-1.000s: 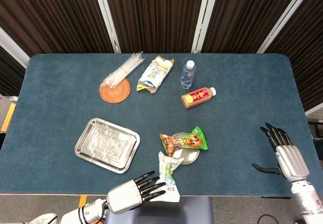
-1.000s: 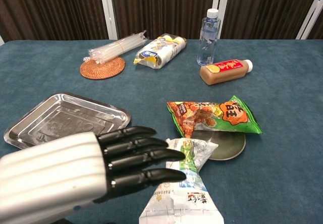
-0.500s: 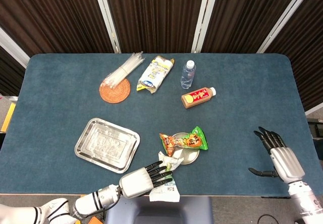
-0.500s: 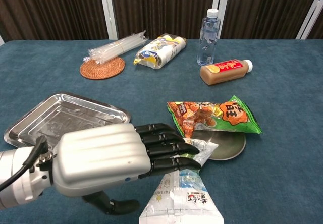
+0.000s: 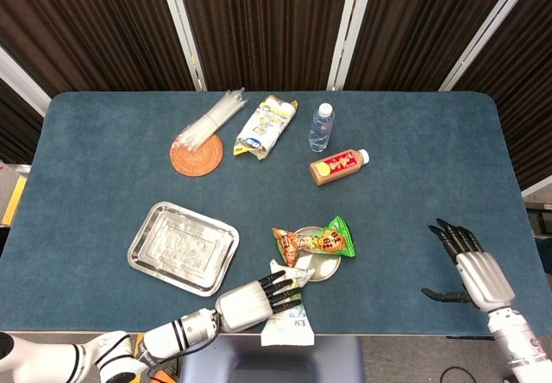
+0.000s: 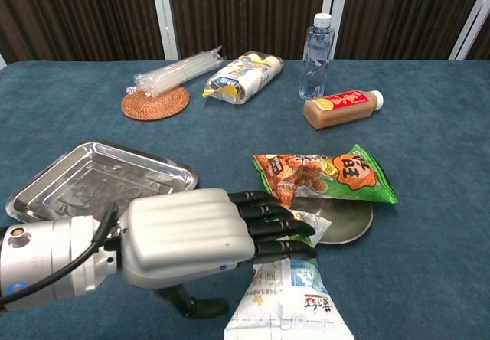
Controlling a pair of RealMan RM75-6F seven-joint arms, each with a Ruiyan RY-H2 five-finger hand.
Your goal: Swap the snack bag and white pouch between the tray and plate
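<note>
Fingers (image 6: 272,221) of my left hand (image 6: 187,237) are laid flat over the crinkly white pouch (image 6: 287,294), thumb underneath; can't tell if it's gripped. Orange-green snack bag (image 6: 325,175) sits on the round metal plate (image 6: 348,221), rectangular steel tray (image 6: 46,191) empty, right hand (image 5: 470,271) open and idle.

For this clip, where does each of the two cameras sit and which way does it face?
Head view: high above the near table edge, looking steeply down on the whole table; shows the left hand on the white pouch and the right hand, open.
Chest view: low at the near edge, looking across toward the curtains; only the left hand shows.
Both share the tray, plate, snack bag and pouch.
</note>
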